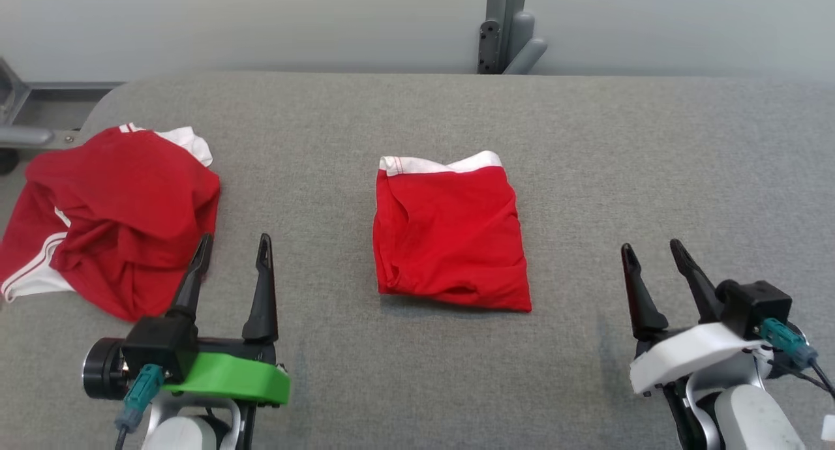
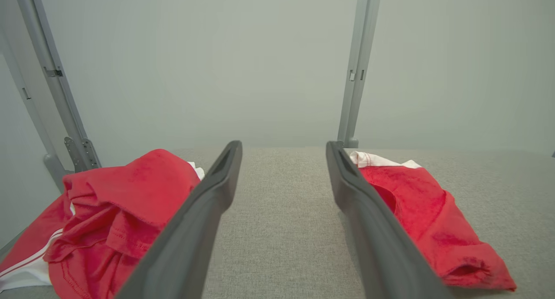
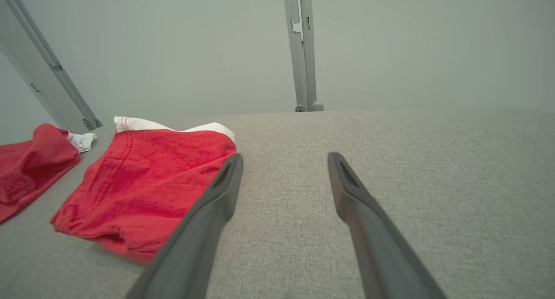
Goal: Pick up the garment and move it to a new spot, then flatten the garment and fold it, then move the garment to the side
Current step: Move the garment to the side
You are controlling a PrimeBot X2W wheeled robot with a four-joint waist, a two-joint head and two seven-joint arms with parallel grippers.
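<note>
Garment [image 1: 450, 241] lies folded, centred — nearest, left gripper [image 1: 235, 241] and right gripper [image 1: 651, 246] both hang empty, fingers spread, flanking it, right marginally closer. Its long axis runs away from the robot, white band [image 1: 443, 164] farthest — crumpled red heap [image 1: 111, 215] off its left.

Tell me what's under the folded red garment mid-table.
The folded red garment lies flat on the grey fabric table; nothing pokes out along its edges. Whatever sits directly beneath is covered by the cloth.

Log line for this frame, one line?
folded garment: centre, flat | crumpled garment: left edge | left gripper: open, empty | right gripper: open, empty
</note>
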